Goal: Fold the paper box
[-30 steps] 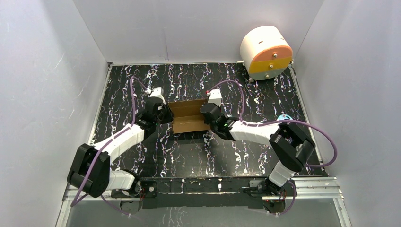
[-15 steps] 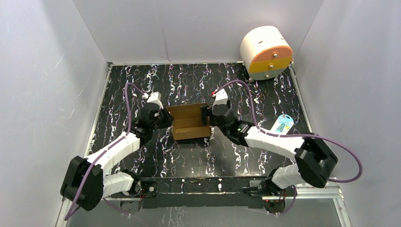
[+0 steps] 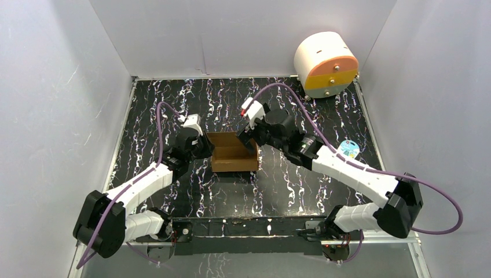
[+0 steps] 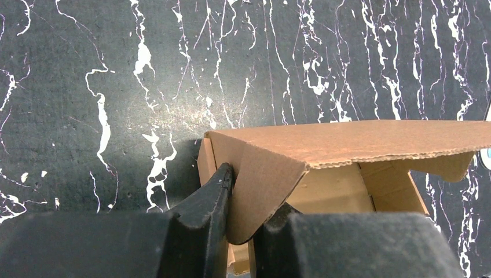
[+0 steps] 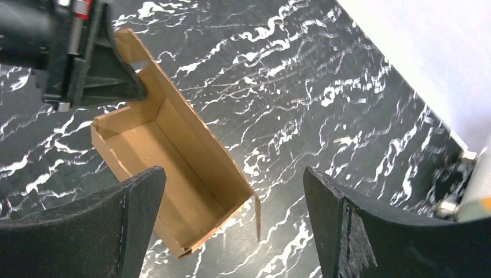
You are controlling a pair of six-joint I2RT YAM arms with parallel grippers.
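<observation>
Fingers point(image 4: 202, 214) of the left gripper point(image 4: 250, 196) are closed to a narrow gap on a cardboard flap at the left end of the paper box point(image 3: 234, 153), and the flap is pinched between them. The right gripper point(image 5: 231, 179) is spread to its full width and nothing is held in it. It is poised above the right end of the box, clear of the cardboard.

The box rests on the black marbled table point(image 3: 289, 104), between the two grippers. It is partly formed: a shallow open tray with its long walls raised. One small tab point(image 5: 257, 215) projects loose at the right-hand corner.

The step in hand is judged to be the closing of the right end while the left end is anchored. For a clean result:

- The left pinch should be kept firm, so that the box is not dragged across the table.
- The right gripper should be lowered beside the loose tab, not onto the raised wall, which could be crushed.
- The tab should be pressed along its scored crease, since corrugated board is likely to buckle off the crease.
- The long wall should be checked for squareness before anything is tucked.

The interior of the box is seen from the right wrist view; nothing lies in it. A white cylinder point(image 3: 325, 62) with an orange-and-yellow face stands well apart, beyond the far right corner of the box.
</observation>
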